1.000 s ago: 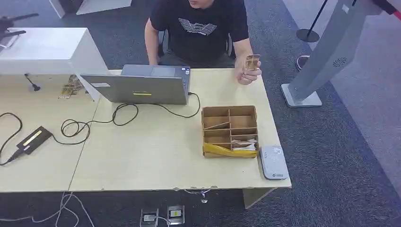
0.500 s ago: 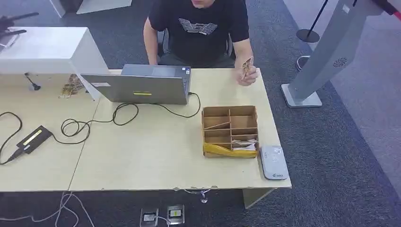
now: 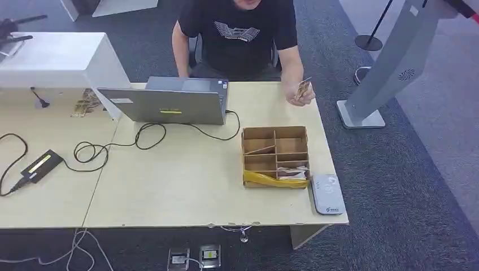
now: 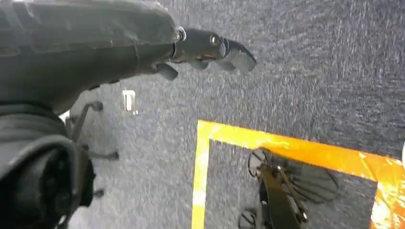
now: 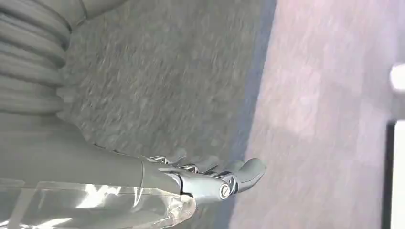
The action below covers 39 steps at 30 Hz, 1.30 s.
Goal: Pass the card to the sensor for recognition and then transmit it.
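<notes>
The person's hand point(image 3: 305, 95) has tipped the card point(image 3: 303, 87) from upright to a low slant over the table's point(image 3: 186, 186) far edge, so handover looks near; the left hand point(image 4: 210, 50) and right hand point(image 5: 210, 181) hang released, holding nothing; the box point(image 3: 275, 156) holds papers and something yellow in its near compartments, beside the sensor point(image 3: 327, 193).

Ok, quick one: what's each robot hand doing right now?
Left hand: holds nothing, hanging over the carpet; fingers look loosely extended, open.
Right hand: holds nothing, also over the floor; fingers extended, open.
</notes>
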Each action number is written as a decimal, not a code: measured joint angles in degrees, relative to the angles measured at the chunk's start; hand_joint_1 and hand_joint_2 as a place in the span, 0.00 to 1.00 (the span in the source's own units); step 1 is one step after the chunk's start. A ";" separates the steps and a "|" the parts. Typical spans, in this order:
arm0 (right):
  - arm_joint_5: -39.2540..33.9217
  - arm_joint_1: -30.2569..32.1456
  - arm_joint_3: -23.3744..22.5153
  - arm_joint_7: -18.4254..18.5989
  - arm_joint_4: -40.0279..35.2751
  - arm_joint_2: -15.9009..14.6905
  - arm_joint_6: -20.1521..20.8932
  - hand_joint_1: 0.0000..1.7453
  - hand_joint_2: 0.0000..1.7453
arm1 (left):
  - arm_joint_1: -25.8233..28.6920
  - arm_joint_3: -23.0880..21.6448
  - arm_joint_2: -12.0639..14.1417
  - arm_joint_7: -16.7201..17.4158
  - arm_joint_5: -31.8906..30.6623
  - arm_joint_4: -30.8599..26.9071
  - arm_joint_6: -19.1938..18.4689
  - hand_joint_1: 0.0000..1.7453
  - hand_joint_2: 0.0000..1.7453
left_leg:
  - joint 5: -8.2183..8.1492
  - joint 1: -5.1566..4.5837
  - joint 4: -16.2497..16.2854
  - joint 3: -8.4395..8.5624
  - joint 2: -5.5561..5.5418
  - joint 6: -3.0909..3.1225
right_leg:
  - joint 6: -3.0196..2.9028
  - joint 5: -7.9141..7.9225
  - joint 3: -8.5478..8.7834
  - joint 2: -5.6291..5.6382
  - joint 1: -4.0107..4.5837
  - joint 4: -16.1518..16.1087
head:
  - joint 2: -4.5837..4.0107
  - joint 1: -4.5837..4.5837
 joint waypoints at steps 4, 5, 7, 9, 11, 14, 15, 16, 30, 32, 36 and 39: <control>-3.17 -0.92 6.07 4.32 -11.61 1.42 2.83 0.00 1.00 | -0.18 -0.44 -0.04 -0.02 -1.32 -0.11 0.00 0.00 0.00 | 0.01 0.01 0.00 -0.08 -0.18 0.01 | -0.01 -0.01 0.01 -0.19 0.01 0.02 | 0.00 0.02; -4.39 -0.80 7.56 4.47 -13.79 1.70 3.26 0.00 1.00 | -0.18 -0.46 -0.07 -0.02 -1.53 -0.20 0.00 0.00 0.00 | 0.01 0.02 0.00 -0.10 -0.18 0.01 | -0.02 -0.02 0.00 -0.20 0.02 0.03 | 0.00 0.00; -6.68 -0.39 10.62 4.51 -17.82 2.47 3.67 0.00 1.00 | -0.19 -0.53 -0.13 -0.02 -2.08 -0.50 0.00 0.00 0.00 | 0.01 0.02 0.00 -0.15 -0.18 0.01 | -0.02 -0.02 0.00 -0.23 0.02 0.04 | 0.00 0.00; -8.09 0.48 14.09 4.05 -21.94 3.56 4.92 0.00 1.00 | -0.22 -0.64 -0.24 -0.02 -2.34 -0.68 0.00 0.00 0.00 | 0.01 0.02 -0.01 -0.18 -0.17 0.01 | -0.02 -0.02 0.00 -0.26 0.02 0.05 | 0.00 0.00; -8.80 0.71 17.99 4.34 -25.54 4.56 6.39 0.00 1.00 | -0.26 -0.70 -0.26 -0.02 -2.82 -0.83 0.00 0.00 0.00 | 0.01 0.01 -0.01 -0.16 -0.15 0.01 | -0.02 -0.02 -0.02 -0.24 0.01 0.05 | 0.00 -0.02; -10.21 2.07 23.60 5.65 -30.20 5.53 6.45 0.00 1.00 | -0.49 -0.68 -0.31 -0.02 -3.46 -0.87 0.00 0.00 0.00 | 0.08 0.01 0.00 -0.21 -0.34 0.08 | -0.02 -0.02 0.03 -0.40 0.01 0.05 | 0.00 0.02; -10.49 2.81 25.89 5.96 -31.65 5.83 5.78 0.00 1.00 | -0.50 -0.68 -0.33 -0.17 -3.83 -0.90 0.00 0.00 0.00 | 0.09 0.01 -0.01 -0.26 -0.38 0.09 | -0.02 -0.02 0.04 -0.48 0.01 0.05 | 0.00 0.04; -10.49 3.53 29.37 6.79 -33.63 6.21 4.72 0.00 1.00 | -0.47 -0.68 -0.33 -0.46 -4.07 -0.98 0.00 0.00 0.00 | 0.10 0.00 -0.01 -0.31 -0.37 0.09 | -0.01 -0.01 0.02 -0.48 0.00 0.06 | 0.00 0.02; -7.00 4.58 77.91 41.59 -71.01 4.00 -5.22 0.00 1.00 | -0.90 -0.53 -0.48 -1.29 -9.38 -2.95 0.00 0.00 0.00 | 0.20 0.02 0.00 -0.31 -0.63 0.11 | -0.01 -0.01 -0.03 -0.68 0.02 0.14 | 0.00 0.04; -7.26 4.12 83.64 41.85 -73.77 2.62 -5.59 0.00 1.00 | -0.80 -0.53 -0.48 -1.29 -9.91 -3.30 0.00 0.00 0.00 | 0.20 0.02 0.00 -0.32 -0.63 0.11 | -0.02 -0.02 -0.03 -0.66 0.02 0.13 | 0.00 0.00; -5.55 2.74 92.36 42.70 -76.58 0.96 -5.26 0.00 1.00 | -0.88 -0.46 -0.41 -1.29 -10.96 -3.67 0.00 0.00 0.00 | 0.20 0.01 0.00 -0.33 -0.62 0.11 | -0.02 -0.02 -0.04 -0.65 0.00 0.12 | 0.00 0.09; -3.95 2.47 97.80 43.31 -77.43 0.13 -4.91 0.00 1.00 | -0.88 -0.42 -0.33 -1.27 -11.37 -3.85 0.00 0.00 0.00 | 0.20 0.01 0.00 -0.32 -0.63 0.11 | -0.02 -0.02 -0.05 -0.66 0.01 0.11 | 0.00 0.02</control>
